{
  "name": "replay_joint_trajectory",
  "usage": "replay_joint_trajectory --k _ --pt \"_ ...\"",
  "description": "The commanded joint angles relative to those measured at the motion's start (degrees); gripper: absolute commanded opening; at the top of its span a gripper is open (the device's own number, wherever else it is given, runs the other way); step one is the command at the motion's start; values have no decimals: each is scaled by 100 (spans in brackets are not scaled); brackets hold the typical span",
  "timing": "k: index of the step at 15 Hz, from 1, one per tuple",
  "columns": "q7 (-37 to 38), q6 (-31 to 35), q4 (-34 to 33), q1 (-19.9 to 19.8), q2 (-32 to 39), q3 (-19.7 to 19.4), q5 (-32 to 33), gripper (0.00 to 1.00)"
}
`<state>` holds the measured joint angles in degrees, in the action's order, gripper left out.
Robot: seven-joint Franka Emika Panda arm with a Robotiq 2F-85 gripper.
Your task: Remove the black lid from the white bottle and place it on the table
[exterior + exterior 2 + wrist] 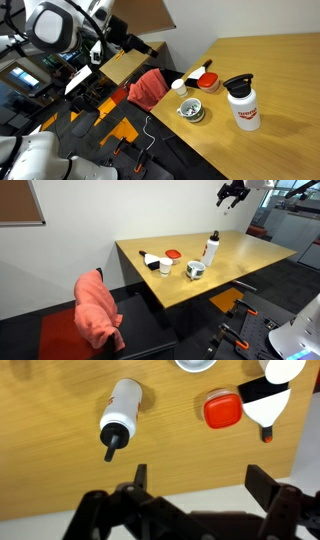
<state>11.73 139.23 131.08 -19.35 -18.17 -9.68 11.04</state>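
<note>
One white bottle (243, 110) stands upright on the desk (290, 70), black lid (238, 83) on.
The pincer (232, 194) hangs well above, fingers apart and empty; a white mug (191, 110) and a red object (208, 80) sit near the bottle.

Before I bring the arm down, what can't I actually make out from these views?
- White bottle: red lettering too small and blurred to read in the farther exterior view.
- Black lid: seen from above in the wrist view; how it fastens is not visible.
- White mug: contents blurred and too small in both exterior views.
- Gripper: tiny near an exterior view's top edge; jaws readable there and in wrist view.
</note>
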Motion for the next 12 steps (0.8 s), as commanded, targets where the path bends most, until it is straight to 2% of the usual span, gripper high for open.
replay_joint_trajectory --k 1,5,6,10,12 --pt "927 137 -662 -302 931 -75 272 100" --pt "1660 141 -802 -331 1522 -305 753 100" --pt "1316 93 -665 -225 1275 -396 519 100" --pt "1469 109 -755 -192 1561 -463 634 100" --pt "1451 -24 -1185 -194 1878 -523 114 100"
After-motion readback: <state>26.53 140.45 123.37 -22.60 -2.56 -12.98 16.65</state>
